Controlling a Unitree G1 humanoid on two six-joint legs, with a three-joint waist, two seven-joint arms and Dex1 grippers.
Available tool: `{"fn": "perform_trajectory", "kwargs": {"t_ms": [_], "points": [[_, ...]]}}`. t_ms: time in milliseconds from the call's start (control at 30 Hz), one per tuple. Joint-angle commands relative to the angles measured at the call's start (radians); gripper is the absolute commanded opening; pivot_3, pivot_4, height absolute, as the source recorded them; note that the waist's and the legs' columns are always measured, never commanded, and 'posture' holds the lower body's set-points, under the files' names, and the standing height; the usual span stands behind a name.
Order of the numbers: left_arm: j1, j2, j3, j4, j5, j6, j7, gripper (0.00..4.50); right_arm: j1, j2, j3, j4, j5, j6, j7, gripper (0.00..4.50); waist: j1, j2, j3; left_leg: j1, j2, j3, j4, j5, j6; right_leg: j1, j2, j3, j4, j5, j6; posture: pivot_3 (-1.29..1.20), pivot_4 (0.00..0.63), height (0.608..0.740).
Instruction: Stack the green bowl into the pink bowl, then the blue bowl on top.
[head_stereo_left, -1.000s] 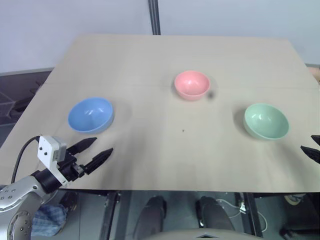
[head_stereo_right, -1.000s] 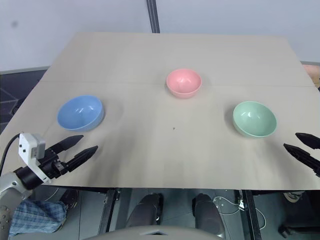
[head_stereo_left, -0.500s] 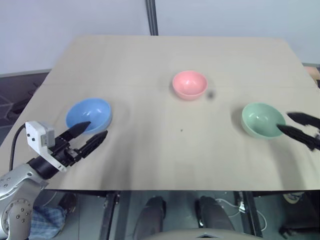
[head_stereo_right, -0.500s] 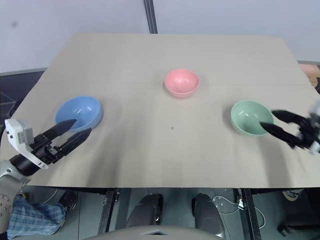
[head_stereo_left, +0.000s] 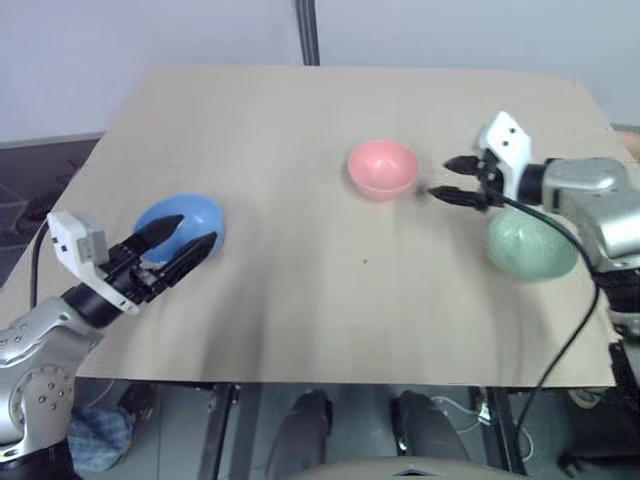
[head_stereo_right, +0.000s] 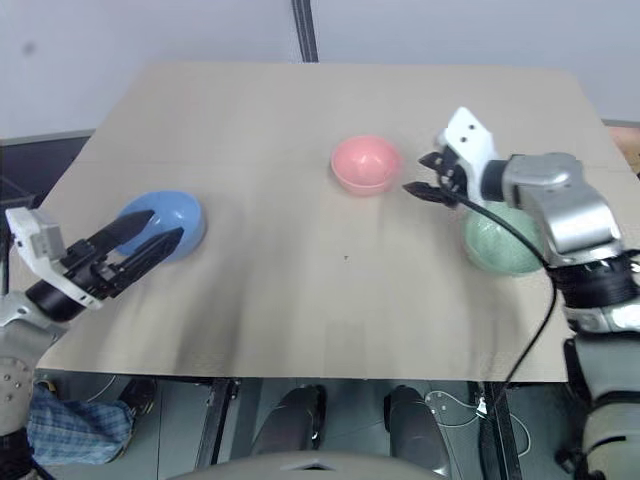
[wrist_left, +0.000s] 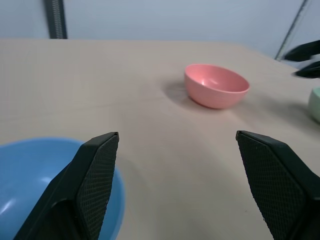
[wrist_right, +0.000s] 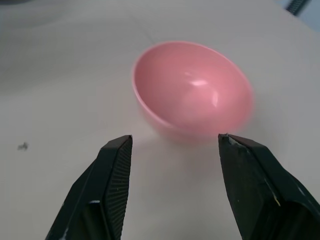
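Observation:
The pink bowl (head_stereo_left: 381, 167) sits at the table's middle back, empty and upright. My right gripper (head_stereo_left: 441, 177) hangs open just to its right, pointing at it, with nothing between its fingers (wrist_right: 113, 176). The green bowl (head_stereo_left: 530, 248) stands at the right, partly hidden behind my right forearm. At the left is the blue bowl (head_stereo_left: 176, 222), and my left gripper (head_stereo_left: 199, 231) hovers open over its near side, empty. The left wrist view shows the blue bowl (wrist_left: 30, 170) under one finger and the pink bowl (wrist_left: 216, 85) farther off.
The bowls stand on a pale wooden table (head_stereo_left: 300, 300), whose front edge runs close below my arms. A dark post (head_stereo_left: 308, 30) rises behind its far edge against a light wall. A cable hangs from my right wrist, past the green bowl.
My right gripper swung from the table's right front edge, past the green bowl, up and left to beside the pink bowl. My left gripper rose and moved forward over the blue bowl.

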Motion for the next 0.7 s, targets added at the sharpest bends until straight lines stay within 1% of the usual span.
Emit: {"fn": "perform_trajectory", "kwargs": {"t_ms": [33, 200, 333, 500, 533, 600, 700], "points": [[-0.045, 0.03, -0.048, -0.012, 0.008, 0.002, -0.017, 3.97, -0.104, 0.061, 0.102, 0.143, -0.144, -0.103, -0.002, 2.85, -0.002, 0.0, 0.0, -0.002, 0.0, 0.0, 0.0, 0.002, -0.003, -0.001, 0.0, 0.0, 0.0, 0.0, 0.0, 0.0, 0.15, 0.74], [-0.081, 0.044, -0.116, 0.013, 0.041, 0.002, -0.046, 3.97, -0.219, 0.174, 0.176, 0.353, -0.269, -0.196, -0.016, 2.85, -0.005, 0.0, 0.0, -0.01, -0.001, 0.0, 0.002, 0.002, -0.004, -0.011, -0.001, -0.001, 0.002, 0.0, 0.0, 0.0, 0.15, 0.74], [-0.093, 0.045, -0.139, 0.029, 0.055, -0.005, -0.067, 3.97, -0.305, 0.26, 0.209, 0.522, -0.358, -0.236, -0.046, 2.85, -0.014, 0.0, 0.0, -0.011, -0.001, 0.004, 0.001, 0.003, -0.005, -0.018, -0.001, -0.001, 0.009, 0.0, 0.0, 0.0, 0.15, 0.74], [-0.109, 0.033, -0.155, 0.029, 0.064, -0.004, -0.071, 3.97, -0.341, 0.322, 0.213, 0.586, -0.411, -0.288, -0.049, 2.85, -0.026, 0.0, 0.0, -0.01, -0.001, 0.004, 0.003, 0.004, -0.007, -0.019, 0.0, -0.001, 0.015, 0.0, -0.001, 0.0, 0.15, 0.74], [-0.109, 0.032, -0.158, 0.03, 0.066, -0.005, -0.073, 3.97, -0.344, 0.332, 0.209, 0.587, -0.418, -0.297, -0.046, 2.33, -0.029, 0.0, 0.0, -0.01, -0.001, 0.004, 0.003, 0.004, -0.007, -0.019, 0.0, -0.001, 0.016, 0.0, -0.001, 0.0, 0.15, 0.74], [-0.11, 0.03, -0.162, 0.033, 0.069, -0.008, -0.076, 3.97, -0.346, 0.347, 0.204, 0.585, -0.426, -0.306, -0.036, 1.61, -0.031, 0.0, 0.0, -0.009, -0.001, 0.003, 0.003, 0.004, -0.006, -0.019, 0.0, -0.002, 0.017, 0.001, -0.002, 0.0, 0.15, 0.74], [-0.113, 0.028, -0.165, 0.041, 0.071, -0.012, -0.08, 3.97, -0.348, 0.364, 0.196, 0.575, -0.435, -0.313, -0.023, 0.12, -0.033, 0.0, 0.0, -0.009, -0.001, 0.002, 0.003, 0.004, -0.006, -0.019, 0.002, -0.002, 0.018, 0.002, -0.003, 0.0, 0.15, 0.74]]}}
